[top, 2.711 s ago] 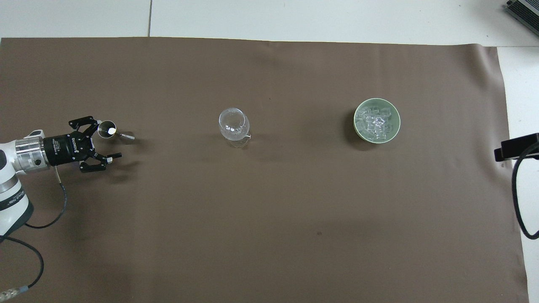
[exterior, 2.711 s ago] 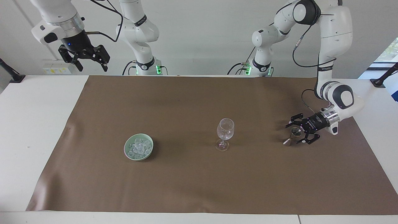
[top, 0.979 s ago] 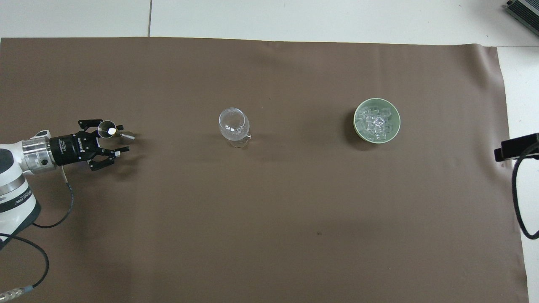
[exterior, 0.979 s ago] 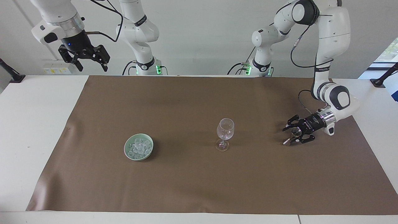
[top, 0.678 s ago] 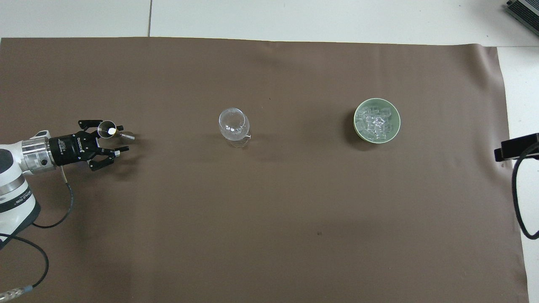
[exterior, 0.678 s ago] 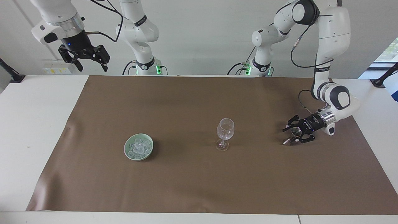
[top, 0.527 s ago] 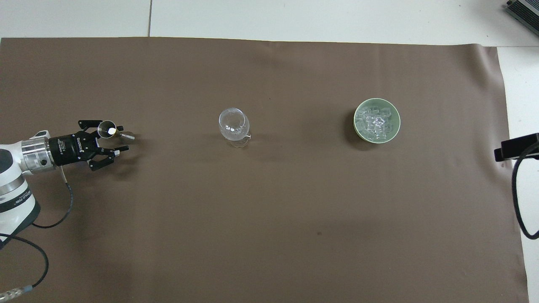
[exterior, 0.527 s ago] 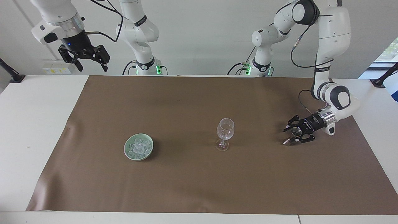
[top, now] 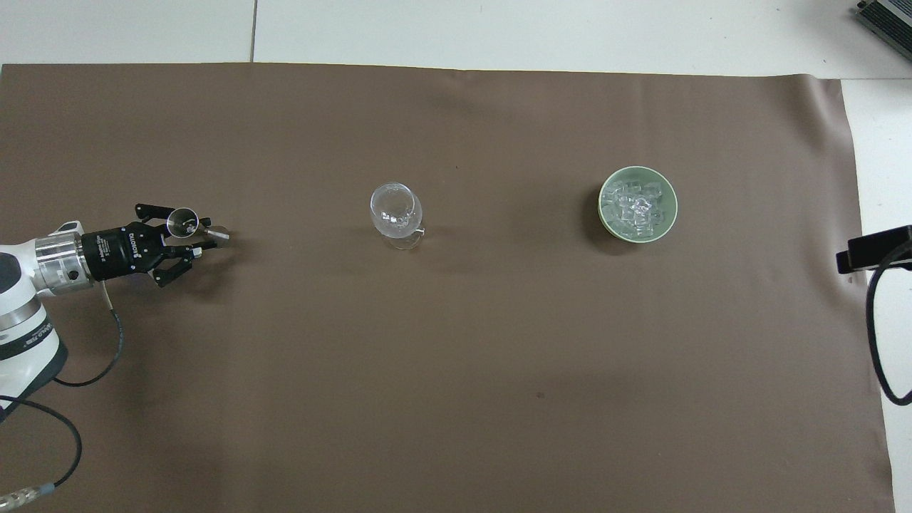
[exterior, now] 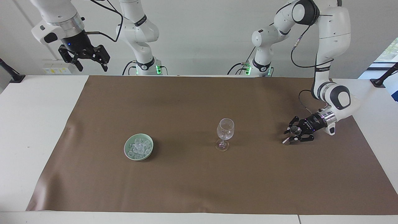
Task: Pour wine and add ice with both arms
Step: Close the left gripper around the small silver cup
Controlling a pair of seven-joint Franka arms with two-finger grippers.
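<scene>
A small metal jigger [exterior: 286, 140] [top: 184, 221] stands on the brown cloth [exterior: 186, 102] toward the left arm's end. My left gripper [exterior: 291, 136] [top: 205, 234] lies low and level, its fingers closing around the jigger's sides. A clear stemmed glass [exterior: 225, 132] [top: 394, 208] stands upright at mid table. The ice [exterior: 139, 146] [top: 636, 206] is a heap in a pale green bowl [exterior: 126, 150] [top: 603, 208] toward the right arm's end. My right gripper [exterior: 84, 59] waits open and empty, high over the right arm's end of the table.
The cloth covers most of the white table [exterior: 34, 124]. A black part with a cable [top: 873, 249] shows at the overhead view's edge on the right arm's end. Both arm bases [exterior: 146, 67] stand at the table's robot end.
My left gripper has slid forward around the jigger and its fingers have narrowed onto it. The glint inside the jigger has shifted. The right arm has not moved.
</scene>
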